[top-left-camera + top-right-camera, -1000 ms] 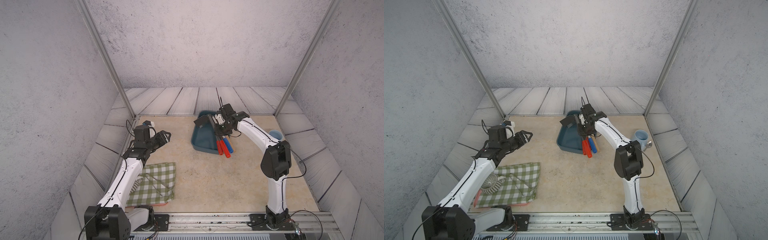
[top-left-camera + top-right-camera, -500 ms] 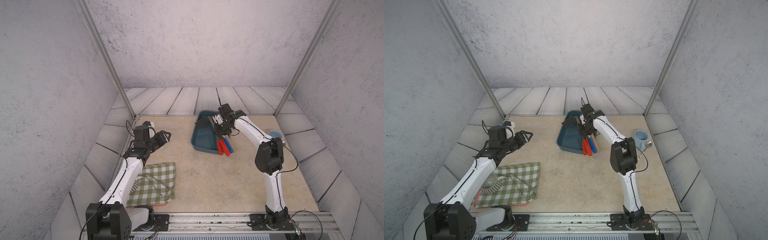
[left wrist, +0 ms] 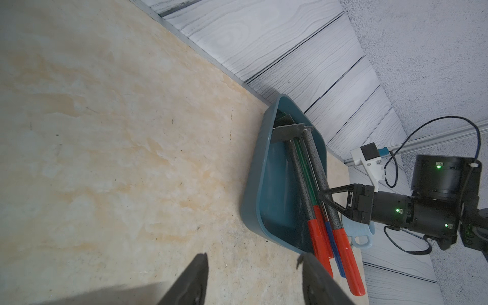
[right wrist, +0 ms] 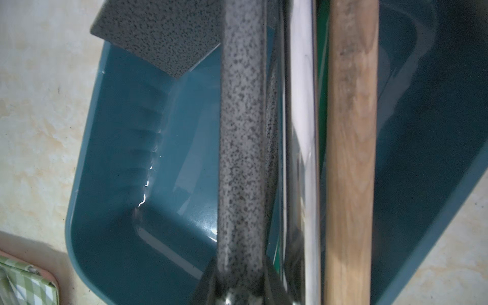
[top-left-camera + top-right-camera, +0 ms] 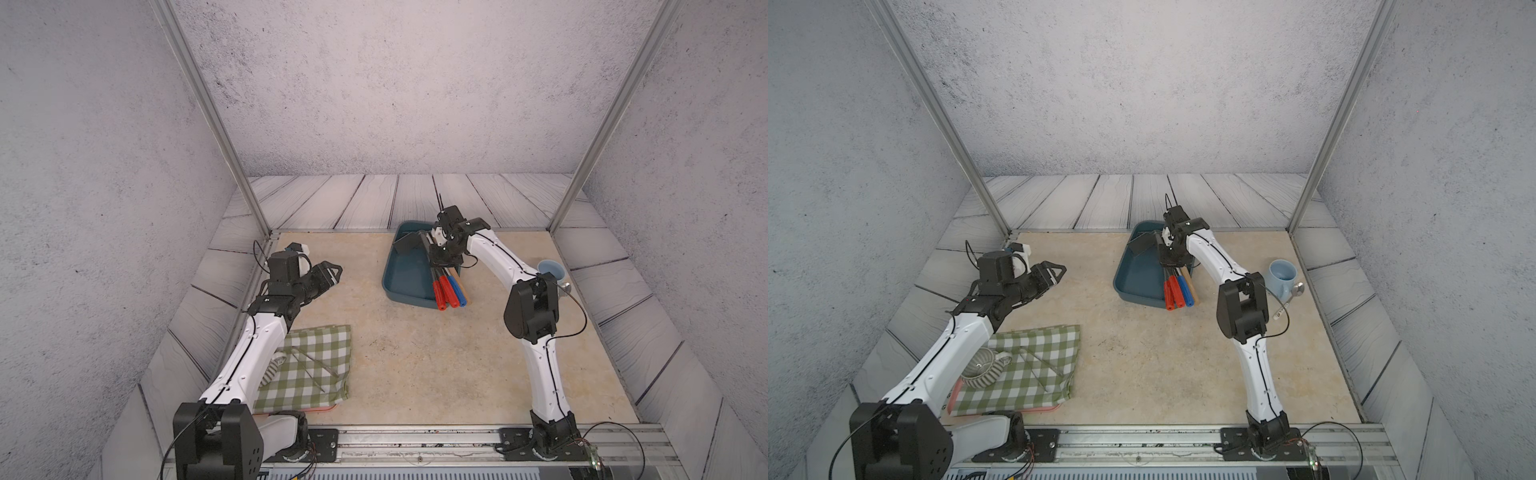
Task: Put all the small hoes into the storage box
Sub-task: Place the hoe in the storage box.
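My right gripper (image 5: 445,262) is clamped tight on the speckled grey shaft of the small hoe (image 5: 408,244), holding it over the storage box (image 5: 390,286) at the far side of the table (image 5: 395,365). The hoe runs alongside the other tools (image 5: 457,293) already in the tub, with the handles overhanging the near rim. Its blade juts past the rim on the left, and I cannot tell whether it rests there or hangs just above.

I would nudge the head inward first, then lower the shaft parallel to its neighbours. Only after that would I part the jaws, lifting straight up so nothing gets dragged out.

The left gripper (image 5: 328,274) hovers roughly half open and empty, well apart from the box.

The tabletop is a mottled beige slab — bare between the box and a green checked cloth (image 5: 316,365) — with rough grey walls all round.
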Controlling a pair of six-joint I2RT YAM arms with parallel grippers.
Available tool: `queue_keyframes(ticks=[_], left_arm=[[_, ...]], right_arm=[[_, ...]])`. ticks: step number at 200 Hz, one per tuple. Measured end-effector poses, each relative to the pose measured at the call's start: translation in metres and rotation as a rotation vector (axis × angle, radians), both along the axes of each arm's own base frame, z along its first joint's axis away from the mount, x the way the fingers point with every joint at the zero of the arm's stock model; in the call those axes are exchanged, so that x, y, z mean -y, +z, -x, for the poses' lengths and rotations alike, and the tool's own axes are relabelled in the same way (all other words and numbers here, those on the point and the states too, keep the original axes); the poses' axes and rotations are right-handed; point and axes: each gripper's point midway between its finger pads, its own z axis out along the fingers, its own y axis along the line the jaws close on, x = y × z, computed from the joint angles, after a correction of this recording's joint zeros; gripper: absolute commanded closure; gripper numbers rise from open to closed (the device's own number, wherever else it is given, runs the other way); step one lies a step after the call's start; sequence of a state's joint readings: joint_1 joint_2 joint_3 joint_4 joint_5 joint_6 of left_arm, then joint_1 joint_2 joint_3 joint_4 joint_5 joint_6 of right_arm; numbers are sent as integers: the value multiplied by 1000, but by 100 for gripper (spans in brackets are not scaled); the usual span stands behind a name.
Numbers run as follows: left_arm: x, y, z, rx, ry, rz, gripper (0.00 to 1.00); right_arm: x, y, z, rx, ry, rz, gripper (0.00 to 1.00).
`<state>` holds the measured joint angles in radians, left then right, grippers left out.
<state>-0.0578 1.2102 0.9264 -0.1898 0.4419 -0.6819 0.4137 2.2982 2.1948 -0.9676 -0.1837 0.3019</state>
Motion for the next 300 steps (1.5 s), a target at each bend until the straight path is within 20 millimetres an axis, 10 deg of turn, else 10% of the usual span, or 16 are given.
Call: queue_keyframes(ticks=[142, 227, 300], left_arm=[[-2, -1, -2, -2, 6, 3, 41], [-1, -1, -2, -4, 3, 6, 42], [0, -4, -2, -14, -1, 12, 42]], right_arm=[[0, -8, -3, -6, 15, 8, 93], [2, -7, -6, 11, 10, 24, 57], [4, 0, -6, 50, 4, 26, 53]])
